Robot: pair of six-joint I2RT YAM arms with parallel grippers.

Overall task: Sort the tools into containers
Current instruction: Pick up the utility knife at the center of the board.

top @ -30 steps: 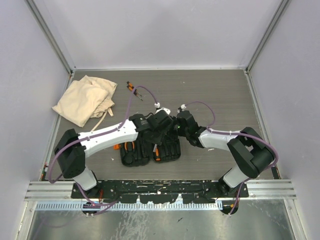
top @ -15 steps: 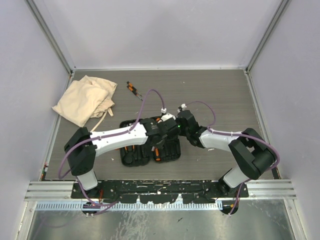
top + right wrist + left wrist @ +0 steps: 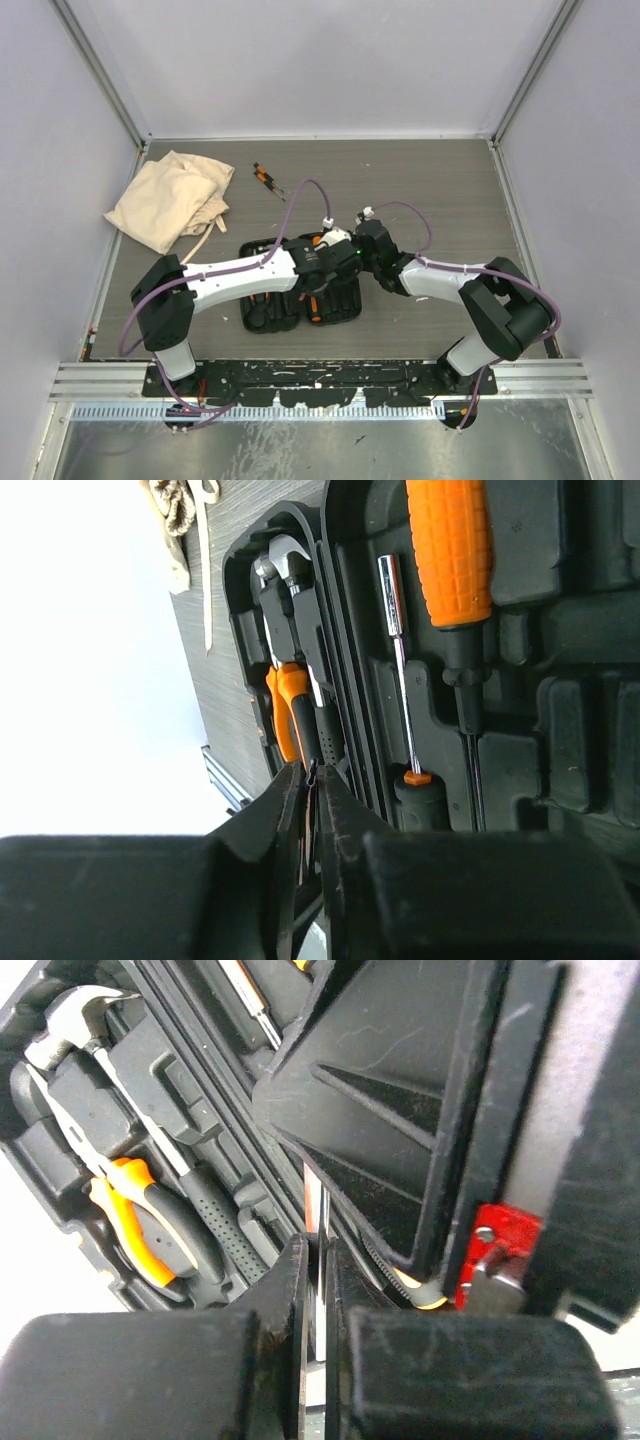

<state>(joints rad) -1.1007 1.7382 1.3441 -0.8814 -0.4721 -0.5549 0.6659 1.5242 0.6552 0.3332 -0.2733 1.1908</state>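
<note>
Near edge: open black tool case (image 3: 258, 318) on the bench (image 3: 450, 190), both arms bent over it; left jaws clenched on a thin, flat tool, right jaws likewise clenched but with no hold discernible. Seated in the case moulding: claw hammer (image 3: 75, 1022), pliers (image 3: 140, 1215), orange-handled screwdriver (image 3: 450, 550) and slim driver (image 3: 400, 660), so sorting is judged mostly done. Farther back, two small orange-and-black tools (image 3: 265, 178) lie loose on the bench, near a tan cloth bag (image 3: 170, 200); these remain to be placed.

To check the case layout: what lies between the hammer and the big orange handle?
In the right wrist view, the case's middle ridge and a slim steel driver lie between the hammer and the orange handle.
</note>
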